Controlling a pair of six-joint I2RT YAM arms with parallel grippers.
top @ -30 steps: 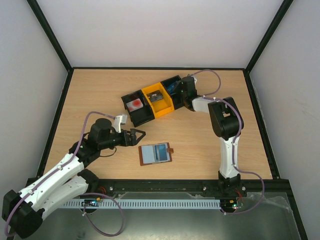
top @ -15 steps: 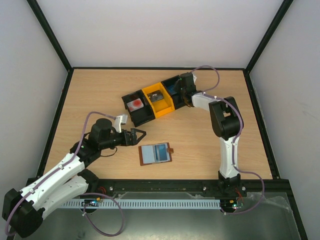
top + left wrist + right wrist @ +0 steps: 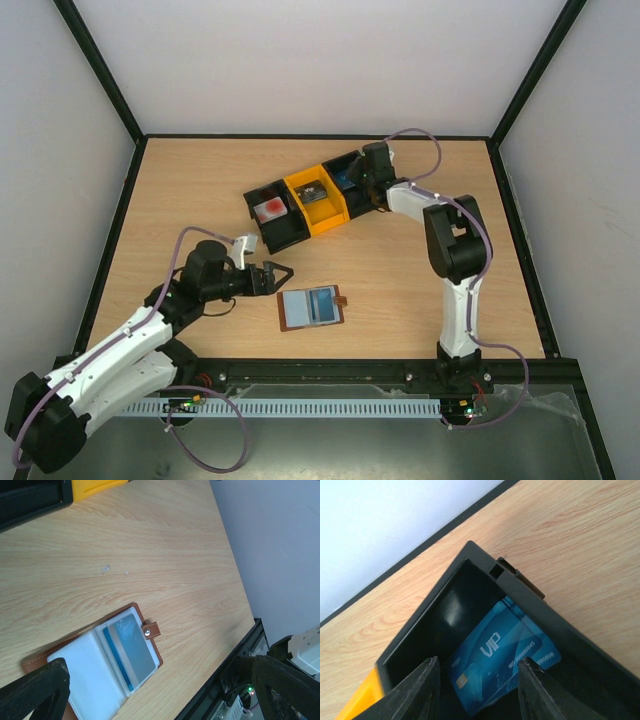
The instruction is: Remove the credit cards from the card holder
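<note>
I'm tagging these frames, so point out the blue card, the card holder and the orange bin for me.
blue card (image 3: 502,655): right wrist view, middle of its face.
card holder (image 3: 311,309): top view, its open sleeves.
orange bin (image 3: 326,220): top view, its near wall.

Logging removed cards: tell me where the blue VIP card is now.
In the right wrist view, the blue VIP card sits inside the black bin beside the orange bin, right under the right gripper.
</note>
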